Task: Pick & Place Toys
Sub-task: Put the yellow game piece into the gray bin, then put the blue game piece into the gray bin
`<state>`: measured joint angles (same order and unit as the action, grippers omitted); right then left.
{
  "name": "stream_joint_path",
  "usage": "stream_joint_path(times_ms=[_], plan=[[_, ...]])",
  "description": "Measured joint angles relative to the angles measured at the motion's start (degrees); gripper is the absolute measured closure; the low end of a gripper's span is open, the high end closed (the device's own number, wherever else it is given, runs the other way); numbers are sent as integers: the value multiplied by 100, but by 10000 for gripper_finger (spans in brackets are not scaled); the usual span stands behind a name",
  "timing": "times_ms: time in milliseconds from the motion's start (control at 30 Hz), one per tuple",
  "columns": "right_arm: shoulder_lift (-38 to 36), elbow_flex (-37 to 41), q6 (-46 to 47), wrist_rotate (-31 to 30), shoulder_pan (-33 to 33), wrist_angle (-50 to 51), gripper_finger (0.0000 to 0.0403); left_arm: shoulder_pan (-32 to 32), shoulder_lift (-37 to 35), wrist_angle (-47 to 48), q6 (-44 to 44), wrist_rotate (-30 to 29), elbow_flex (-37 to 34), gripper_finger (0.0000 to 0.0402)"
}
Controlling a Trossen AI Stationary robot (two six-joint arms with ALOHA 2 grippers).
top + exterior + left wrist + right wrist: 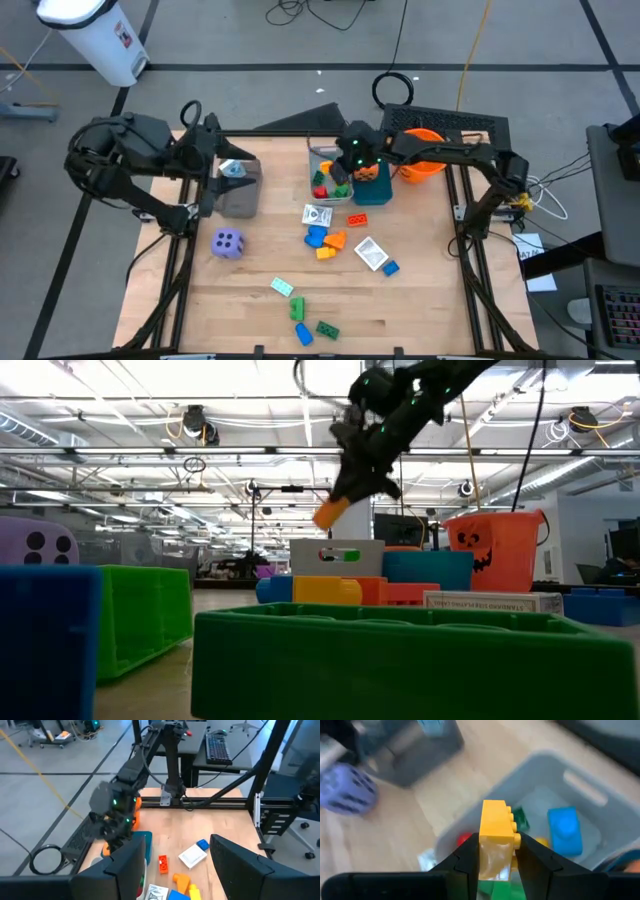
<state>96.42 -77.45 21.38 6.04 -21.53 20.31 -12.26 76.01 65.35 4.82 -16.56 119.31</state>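
Right wrist view shows the right gripper [496, 851] with its jaws clamped on a yellow brick [496, 822], up above the grey bin [580, 785]. Let go too near the rim and it might bounce onto the desk [395, 835]. The left gripper [172, 865] waits, jaws apart.

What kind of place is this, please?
Probably a robotics lab or workshop in a large industrial hall: exposed ceiling trusses with lights, cables on the grey floor, a desk with a keyboard beside the table.
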Motion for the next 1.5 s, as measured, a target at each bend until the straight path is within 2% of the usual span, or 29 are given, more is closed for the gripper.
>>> stream_joint_path(times_ms=[300, 667, 767, 1000, 1167, 1500], plan=[[808, 4, -109, -20, 102, 109, 305, 141, 4, 263, 380, 2, -27, 169], [799, 4, -113, 6, 10, -21, 229, 143, 4, 263, 337, 2, -31, 169], [670, 10, -106, 239, -89, 48, 214, 141, 4, 260, 323, 2, -31, 169], [188, 8, 662, 899, -248, -821, 192, 141, 55, 195, 284, 2, -32, 169], [-228, 2, 975, 907, -156, -1476, 193, 125, 52, 80, 284, 13, -35, 169], [-582, 7, 1197, 901, 296, -1820, 195, 125, 55, 84, 286, 13, -35, 169]])
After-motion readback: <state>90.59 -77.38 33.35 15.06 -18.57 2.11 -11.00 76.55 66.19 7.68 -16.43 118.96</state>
